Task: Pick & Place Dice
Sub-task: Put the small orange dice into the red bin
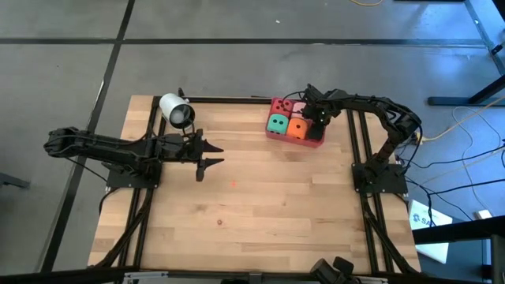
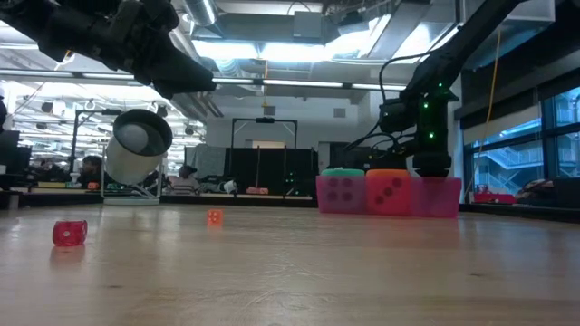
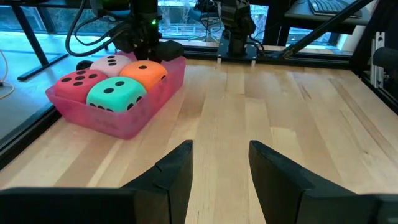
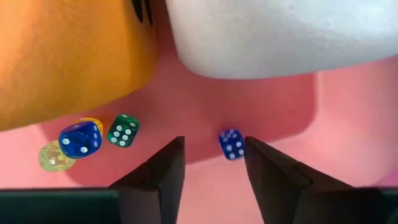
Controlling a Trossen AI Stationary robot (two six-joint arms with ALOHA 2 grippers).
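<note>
Four soft dice sit in the red tray (image 1: 316, 140): green (image 1: 277, 123), orange (image 1: 297, 127), red (image 1: 280, 106) and pink (image 1: 298, 108). The left wrist view shows them packed together: green (image 3: 115, 93), orange (image 3: 144, 71), red (image 3: 78, 81), pink (image 3: 112, 62). My right gripper (image 1: 318, 118) is open and reaches down into the tray's right end beside the orange die (image 4: 68, 56). A tiny blue die (image 4: 231, 144) lies on the tray floor just beyond its fingertips (image 4: 211, 163). My left gripper (image 3: 221, 155) is open and hovers above the table left of the tray (image 3: 134, 118).
A white cylinder (image 1: 175, 110) lies near the table's far left corner. More tiny dice lie on the tray floor: blue (image 4: 79, 139), green (image 4: 123, 130), yellow (image 4: 55, 157). A tiny red die (image 2: 70, 233) and an orange one (image 2: 214, 216) rest on bare wood mid-table.
</note>
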